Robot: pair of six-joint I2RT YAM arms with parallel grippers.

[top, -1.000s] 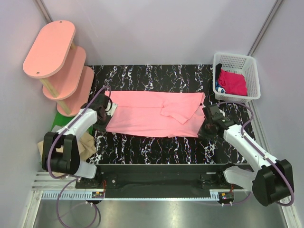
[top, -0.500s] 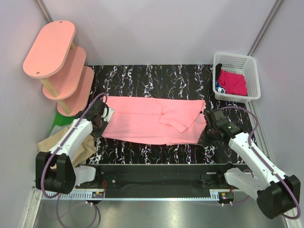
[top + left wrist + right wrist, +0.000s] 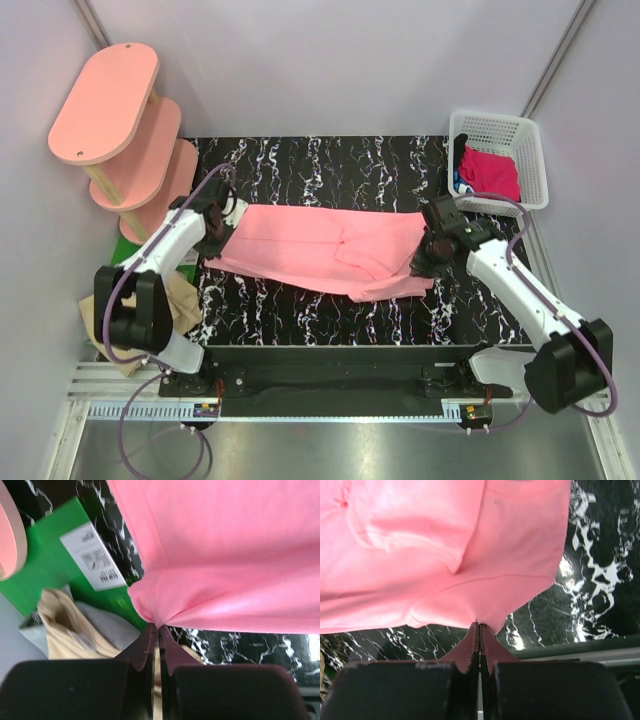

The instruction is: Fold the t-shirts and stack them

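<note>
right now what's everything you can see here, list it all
pink t-shirt: one, salmon pink, stretched across the middle of the table, pinched at both ends
red t-shirt: one, magenta-red, bunched in the basket
tan t-shirt: one, beige, crumpled by the left arm's base
basket: one, white lattice, at the table's far right corner
shelf: one, three pink oval boards, far left
box: one, green with a white label, left edge below the shelf
table: one, black marbled
left gripper: one, black, shut on the pink t-shirt's left end
right gripper: one, black, shut on its right end
</note>
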